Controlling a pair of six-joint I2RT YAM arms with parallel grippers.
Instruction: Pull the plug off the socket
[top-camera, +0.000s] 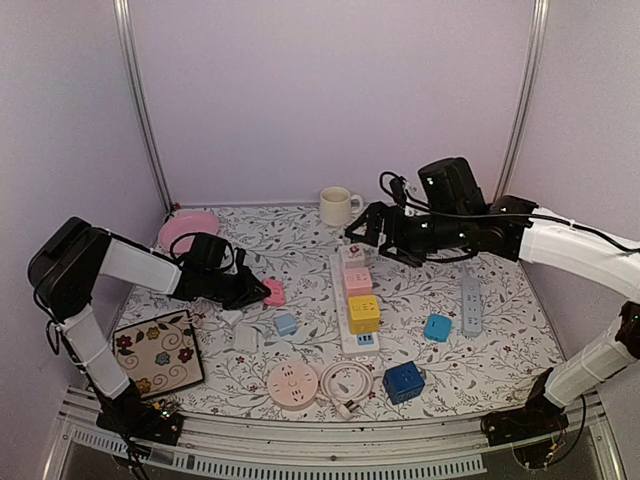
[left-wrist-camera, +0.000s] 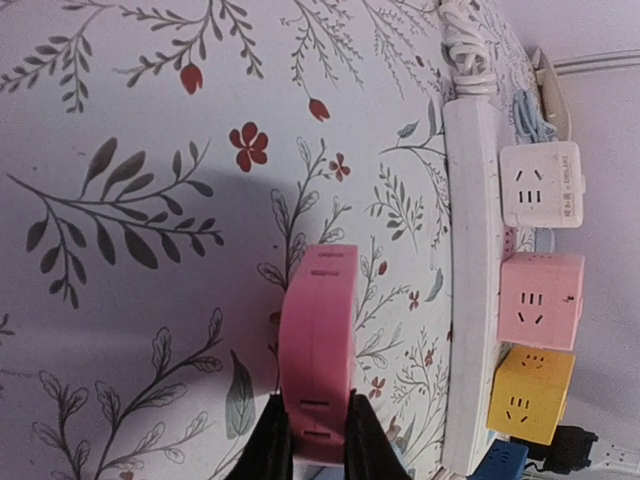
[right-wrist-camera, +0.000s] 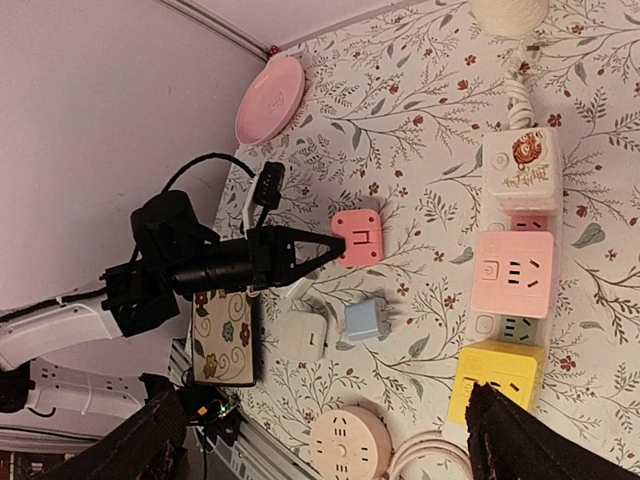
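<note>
A white power strip (top-camera: 346, 300) lies in the middle of the table with a white cube (top-camera: 352, 254), a pink cube (top-camera: 358, 281) and a yellow cube (top-camera: 363, 313) plugged into it. My left gripper (top-camera: 262, 293) is shut on a flat pink plug (top-camera: 273, 292), left of the strip and apart from it. In the left wrist view the black fingers (left-wrist-camera: 270, 440) pinch the pink plug (left-wrist-camera: 320, 340) edge-on. In the right wrist view its slotted face (right-wrist-camera: 357, 237) points up. My right gripper (top-camera: 360, 232) hovers open and empty over the strip's far end.
A pink plate (top-camera: 188, 230) and a mug (top-camera: 337, 206) stand at the back. A floral box (top-camera: 157, 352) lies front left. A light blue plug (top-camera: 287, 324), a white plug (top-camera: 245, 338), a round pink socket (top-camera: 290, 384), a blue cube (top-camera: 403, 381) and a grey strip (top-camera: 471, 304) lie around.
</note>
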